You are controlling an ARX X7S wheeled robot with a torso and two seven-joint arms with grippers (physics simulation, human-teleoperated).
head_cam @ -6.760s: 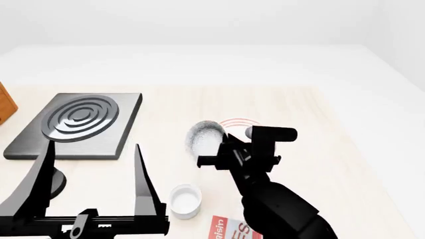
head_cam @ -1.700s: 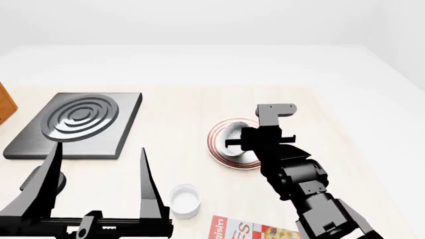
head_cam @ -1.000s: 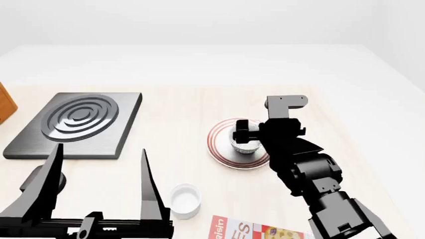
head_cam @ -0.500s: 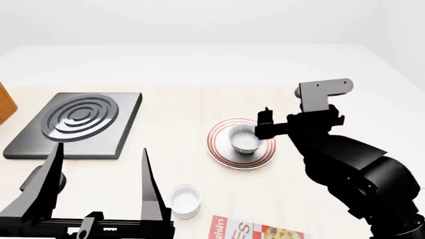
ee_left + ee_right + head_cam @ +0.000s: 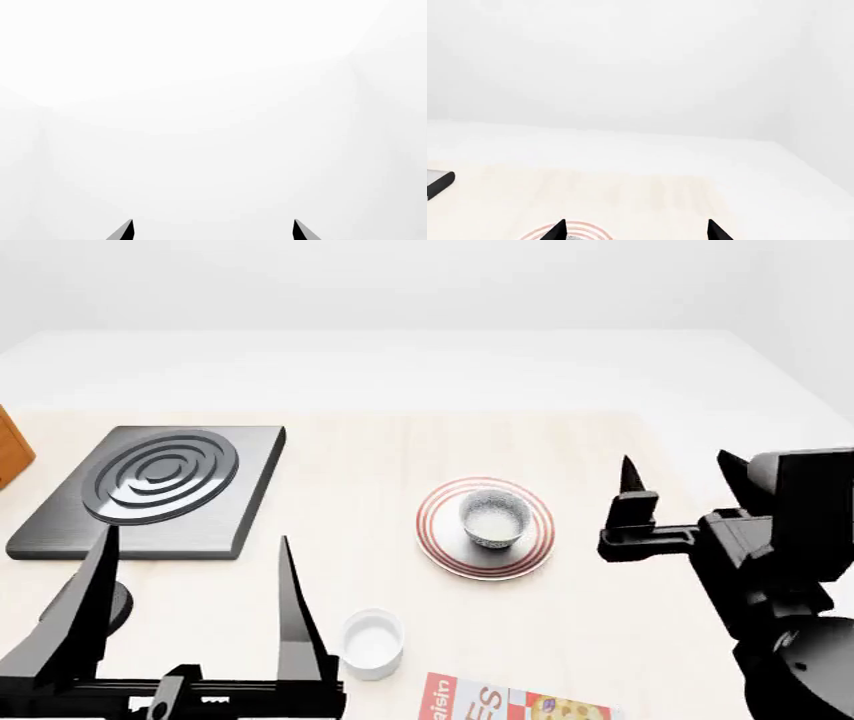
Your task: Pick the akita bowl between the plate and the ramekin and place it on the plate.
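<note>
1. Pale wood tabletop [image 5: 360, 455] fills the head view under plain white walls, carrying one bowl, one plate, one cup, one dark slab and one printed box.
2. Nearest the camera, the black left gripper [image 5: 187, 620] hangs with its two long fingers spread wide, holding nothing.
3. One red-edged printed box [image 5: 514, 705] lies at the near edge, just beside the small glossy white straight-sided ramekin [image 5: 371, 642].
4. At right, the black right gripper [image 5: 678, 485] stands with fingers parted and empty, apart from the plate.
5. One small pale grey speckled akita bowl [image 5: 493, 517] sits upright on the flat white red-ringed plate [image 5: 447, 550].
6. Farther left rests one dark grey square slab with concentric rings [image 5: 154, 490].
</note>
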